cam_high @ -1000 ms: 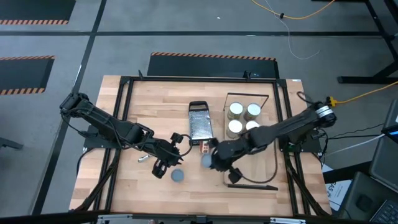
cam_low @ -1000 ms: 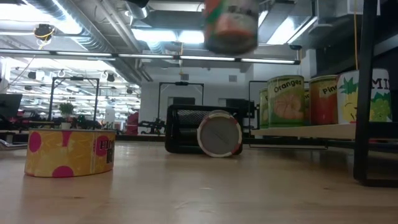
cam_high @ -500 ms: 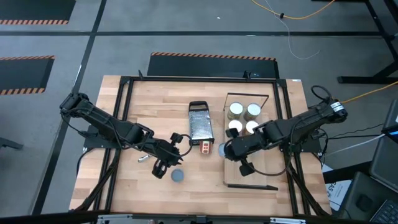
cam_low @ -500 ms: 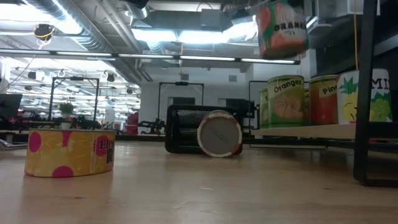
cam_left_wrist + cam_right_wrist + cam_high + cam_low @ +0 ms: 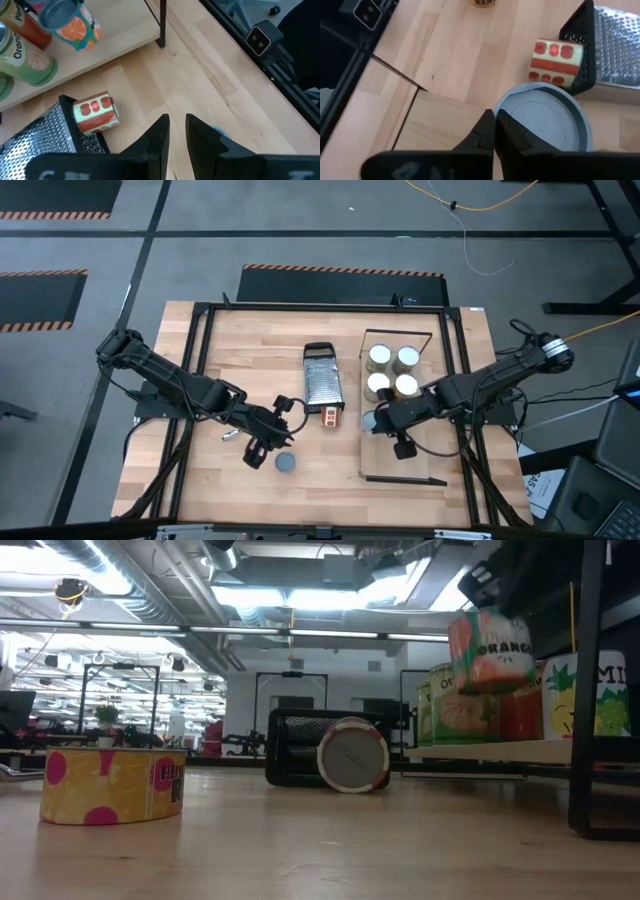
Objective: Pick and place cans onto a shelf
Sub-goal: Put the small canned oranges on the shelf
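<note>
Right gripper (image 5: 372, 421), its fingers pinched on the rim of an orange-labelled can with a pale-blue top (image 5: 543, 123), hangs over the long light-wood shelf (image 5: 425, 450), at the shelf's edge that faces the middle of the tabletop (image 5: 250, 370); in the low view this can (image 5: 489, 650) is raised clear of the shelf board, in front of the cans standing there; four upright cans with cream tops (image 5: 392, 371) stand in a tight square at the shelf's far end, just beyond the held one; left gripper (image 5: 262, 442) hovers over the tabletop near its front edge, fingers set narrowly apart and gripping nothing, which the left wrist view makes plain; a low yellow can with pink dots and a grey top (image 5: 286, 463) sits on the tabletop just beside it, toward the front edge; a red-and-cream can (image 5: 330, 417) lies on its side against the near end of the flat metal grater with a black handle (image 5: 321, 378), which lies in the middle of the tabletop beside the shelf; a slim silver pen-like tool (image 5: 229, 434) lies on the tabletop under the left arm.
</note>
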### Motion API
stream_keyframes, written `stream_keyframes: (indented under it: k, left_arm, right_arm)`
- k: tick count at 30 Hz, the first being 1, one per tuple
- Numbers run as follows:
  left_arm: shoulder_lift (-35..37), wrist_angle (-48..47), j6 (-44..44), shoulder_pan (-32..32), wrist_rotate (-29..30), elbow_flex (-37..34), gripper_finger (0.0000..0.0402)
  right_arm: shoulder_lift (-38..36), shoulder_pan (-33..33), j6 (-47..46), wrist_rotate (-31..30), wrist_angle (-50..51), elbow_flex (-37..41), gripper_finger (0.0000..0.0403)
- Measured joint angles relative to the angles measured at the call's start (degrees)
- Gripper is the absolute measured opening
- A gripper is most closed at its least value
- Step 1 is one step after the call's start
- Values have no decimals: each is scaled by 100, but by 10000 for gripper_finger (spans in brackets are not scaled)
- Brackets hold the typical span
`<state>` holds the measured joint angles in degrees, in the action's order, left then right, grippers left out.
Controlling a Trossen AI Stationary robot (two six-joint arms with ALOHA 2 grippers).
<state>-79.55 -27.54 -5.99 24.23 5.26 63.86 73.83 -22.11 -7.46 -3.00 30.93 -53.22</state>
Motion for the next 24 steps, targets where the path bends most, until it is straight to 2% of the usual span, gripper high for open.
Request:
stream_keyframes:
  k: [10,24]
  left_arm:
    - [0,15,-1,-2,2,0,55]
    - [0,14,-2,-4,2,0,55]
  right_arm:
    - [-88,13,20,-63,-322,774,11]
    - [-88,15,28,-147,-356,840,17]
